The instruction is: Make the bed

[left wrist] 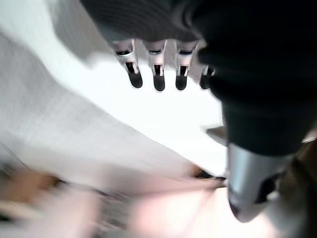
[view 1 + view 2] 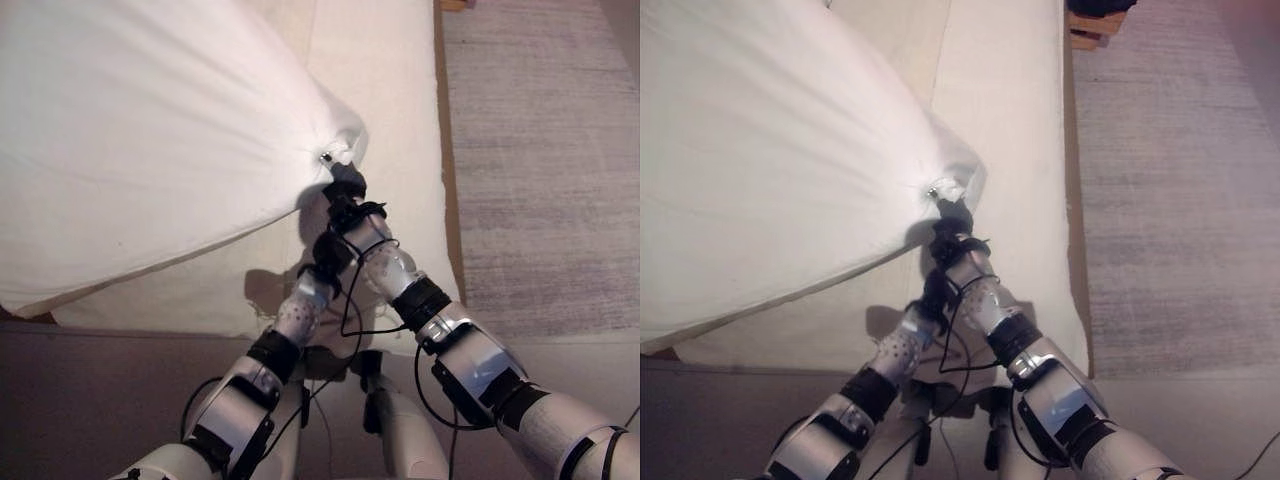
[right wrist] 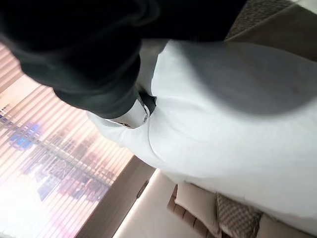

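The white sheet [image 2: 150,130] hangs lifted over the bed [image 2: 380,90], drawn taut into a gathered point where the right robot hand [image 2: 345,180] meets it, above the pale mattress and toward the bed's right side; radiating creases run from that point, and the right wrist view shows cloth bunched against the fingers, so I judge this robot hand clenched on the sheet's corner; the left robot hand [image 1: 156,74] sits lower, just behind the right forearm, its fingers straight and released, holding nothing; the grey rug [image 2: 540,160] lies along the bed's right edge. The sheet looks light, soft and limp; it will billow and sag rather than keep shape, and may slip from a thin pinch; a corner or hem, with cloth gathered deep in the fingers, looks the best place to hold.
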Controlling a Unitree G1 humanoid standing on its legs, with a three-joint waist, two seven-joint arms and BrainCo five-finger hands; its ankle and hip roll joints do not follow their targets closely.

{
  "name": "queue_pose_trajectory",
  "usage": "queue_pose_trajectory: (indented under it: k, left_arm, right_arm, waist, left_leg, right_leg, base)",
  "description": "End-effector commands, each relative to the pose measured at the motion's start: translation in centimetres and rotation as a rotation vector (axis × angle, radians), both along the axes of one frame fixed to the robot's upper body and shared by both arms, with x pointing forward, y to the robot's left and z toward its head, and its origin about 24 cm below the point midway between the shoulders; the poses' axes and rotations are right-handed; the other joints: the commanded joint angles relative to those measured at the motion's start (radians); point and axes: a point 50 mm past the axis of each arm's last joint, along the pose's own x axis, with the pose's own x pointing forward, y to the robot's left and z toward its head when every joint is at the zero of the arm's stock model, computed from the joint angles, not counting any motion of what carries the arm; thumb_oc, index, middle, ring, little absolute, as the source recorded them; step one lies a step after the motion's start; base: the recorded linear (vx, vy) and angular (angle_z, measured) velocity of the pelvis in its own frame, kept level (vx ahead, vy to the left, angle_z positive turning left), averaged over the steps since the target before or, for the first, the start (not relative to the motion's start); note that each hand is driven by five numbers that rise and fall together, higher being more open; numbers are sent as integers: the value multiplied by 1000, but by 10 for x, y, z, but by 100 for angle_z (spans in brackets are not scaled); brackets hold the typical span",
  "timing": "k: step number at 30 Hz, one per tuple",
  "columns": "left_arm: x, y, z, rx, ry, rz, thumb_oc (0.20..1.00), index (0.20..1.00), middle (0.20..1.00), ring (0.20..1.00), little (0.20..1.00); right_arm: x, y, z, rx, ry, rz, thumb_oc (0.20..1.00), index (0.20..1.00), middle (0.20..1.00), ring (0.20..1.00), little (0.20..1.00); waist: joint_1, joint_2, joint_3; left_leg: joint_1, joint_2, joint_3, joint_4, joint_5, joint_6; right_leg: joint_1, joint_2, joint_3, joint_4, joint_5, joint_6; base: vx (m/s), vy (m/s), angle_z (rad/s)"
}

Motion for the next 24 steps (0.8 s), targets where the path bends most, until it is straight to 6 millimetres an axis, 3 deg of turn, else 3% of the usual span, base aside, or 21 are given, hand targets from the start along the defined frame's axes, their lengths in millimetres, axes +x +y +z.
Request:
queue_pose_trajectory:
  k: [1,3,9,18,20,22,24]
  left_arm:
    - [13,14,32,-87,-71,203,1000,1000,1000,1000,1000]
    - [15,33,48,-112,-126,312,1000,1000,1000,1000,1000]
    - [5,56,50,-185,-173,414,1000,1000,1000,1000,1000]
    - [-11,67,24,-212,-125,419,1000,1000,1000,1000,1000]
    - [-21,67,4,-94,-90,383,1000,1000,1000,1000,1000]
    - [-24,67,-2,-41,-76,367,1000,1000,1000,1000,1000]
    - [-35,69,-26,135,-32,297,1000,1000,1000,1000,1000]
  right_arm:
    - [1,-38,15,73,-124,-139,200,200,200,200,200]
    - [0,-43,5,78,-98,-162,200,200,200,200,200]
    - [0,-52,-9,85,-62,-194,200,200,200,200,200]
    - [2,-64,-19,104,-24,-256,200,200,200,200,200]
    - [8,-74,-13,91,-29,-308,200,200,200,200,200]
    - [10,-76,-9,92,-33,-313,200,200,200,200,200]
    - [17,-83,7,83,-61,-338,200,200,200,200,200]
  waist:
    - [-28,-8,-120]
    - [-23,-10,-123]
    - [-5,-11,-133]
    - [21,-10,-146]
    - [37,-6,-146]
    - [42,-6,-146]
    - [59,2,-143]
  left_leg:
    - [17,-8,0,50,-66,71]
    - [18,-6,3,55,-66,69]
    - [15,-3,-1,73,-71,67]
    - [15,-1,-25,86,-75,66]
    - [11,-4,-38,90,-73,66]
    - [10,-5,-42,90,-71,66]
    - [7,-6,-48,92,-69,68]
  right_leg:
    - [4,-2,32,-73,99,-1]
    - [7,2,33,-75,101,-3]
    - [17,9,27,-88,107,-9]
    - [36,12,6,-91,102,-14]
    - [43,11,-7,-93,102,-17]
    - [44,10,-12,-94,102,-17]
    - [45,9,-19,-95,104,-16]
  base:
    - [-19,-69,-2]
    - [-17,-61,-2]
    - [-4,-58,-4]
    - [1,-39,3]
    - [-11,-51,4]
    - [-10,-24,7]
    - [-23,-1,15]
